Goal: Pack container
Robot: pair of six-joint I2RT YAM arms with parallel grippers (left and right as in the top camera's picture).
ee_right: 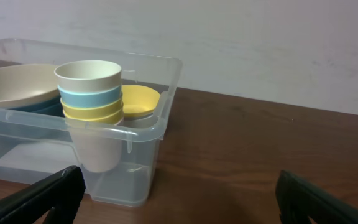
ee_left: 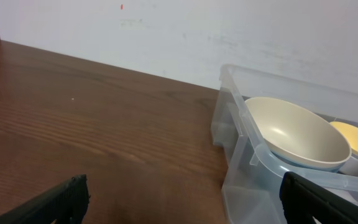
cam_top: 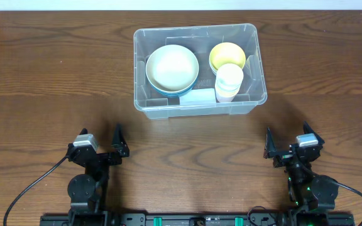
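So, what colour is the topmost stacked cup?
The top cup is cream, clearest in the right wrist view.

Cream bowl [ee_left: 297, 134] inside clear container [ee_left: 244, 149]

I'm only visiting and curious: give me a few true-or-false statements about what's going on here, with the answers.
1. The cups stand stacked inside the container. True.
2. The left gripper holds a bowl. False: it is open, empty and well apart from the container.
3. The yellow bowl lies outside the container. False: it is inside, behind the cups.
4. The cream bowl sits in a blue bowl. True.
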